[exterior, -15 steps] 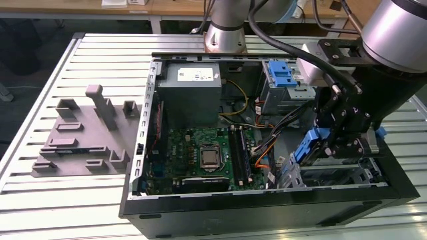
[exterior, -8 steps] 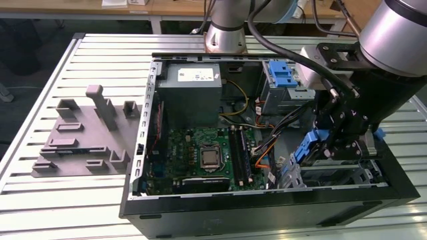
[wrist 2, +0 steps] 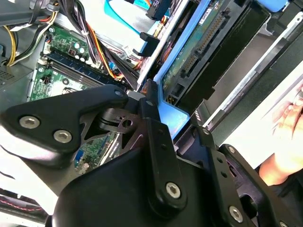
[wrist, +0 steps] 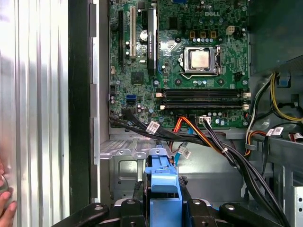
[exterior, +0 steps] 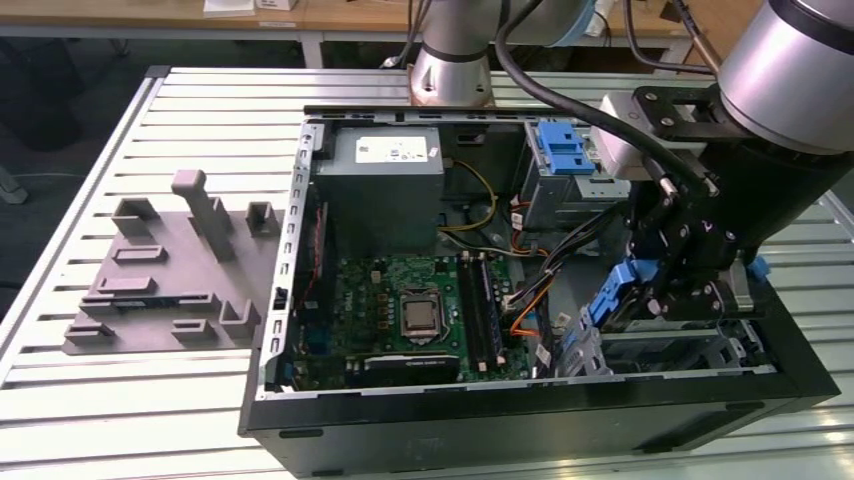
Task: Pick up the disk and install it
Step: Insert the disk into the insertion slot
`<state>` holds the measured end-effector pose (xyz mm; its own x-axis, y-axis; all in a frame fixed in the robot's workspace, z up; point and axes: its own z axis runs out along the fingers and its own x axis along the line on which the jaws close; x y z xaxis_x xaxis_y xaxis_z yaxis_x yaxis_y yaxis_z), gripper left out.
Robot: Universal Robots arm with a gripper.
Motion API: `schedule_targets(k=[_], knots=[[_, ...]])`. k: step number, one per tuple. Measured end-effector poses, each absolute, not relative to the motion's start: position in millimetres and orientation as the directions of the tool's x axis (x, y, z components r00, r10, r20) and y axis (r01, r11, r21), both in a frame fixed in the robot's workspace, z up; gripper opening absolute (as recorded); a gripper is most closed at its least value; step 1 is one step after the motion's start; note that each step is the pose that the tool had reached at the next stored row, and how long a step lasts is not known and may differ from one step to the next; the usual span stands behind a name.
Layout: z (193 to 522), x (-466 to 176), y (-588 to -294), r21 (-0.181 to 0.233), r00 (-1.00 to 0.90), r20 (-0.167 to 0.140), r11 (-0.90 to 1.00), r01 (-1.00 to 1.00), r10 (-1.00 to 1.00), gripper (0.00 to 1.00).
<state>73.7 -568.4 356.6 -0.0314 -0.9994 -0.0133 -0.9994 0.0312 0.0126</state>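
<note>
Black gripper (wrist: 162, 203) fingers (wrist 2: 152, 118) pinched flat silver hard disk with blue plastic rails (wrist 2: 203, 52); long axis ran out past fingertips toward grey metal drive bay (exterior: 674, 352), just beyond.

The disk (wrist: 163, 182) has smooth blue plastic rails; the gripper (wrist: 162, 202) is matt black metal. The table (exterior: 200, 110) is ribbed bare metal, the computer case (exterior: 534, 435) matt black.

Green motherboard (exterior: 400, 300); grey fixture (exterior: 174, 270) (beside case (exterior: 534, 430))
</note>
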Motion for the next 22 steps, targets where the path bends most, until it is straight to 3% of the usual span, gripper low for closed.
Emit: schedule_targets(k=[3,4,11,13,14,18,22], knots=[[356.7,73.7,-568.4,0.013,-0.031,-0.013,0.031,-0.999,-0.999,0.38],[356.5,73.7,-568.3,0.013,-0.031,-0.013,0.031,-0.999,-0.999,0.44],[356.4,73.7,-568.4,0.013,-0.031,-0.013,0.031,-0.999,-0.999,0.42],[355.9,73.7,-568.4,0.013,-0.031,-0.013,0.031,-0.999,-0.999,0.30],[355.9,73.7,-568.4,0.013,-0.031,-0.013,0.031,-0.999,-0.999,0.30],[355.7,73.7,-568.4,0.013,-0.031,-0.013,0.031,-0.999,-0.999,0.13],[355.7,73.7,-568.4,0.013,-0.031,-0.013,0.031,-0.999,-0.999,0.11]])
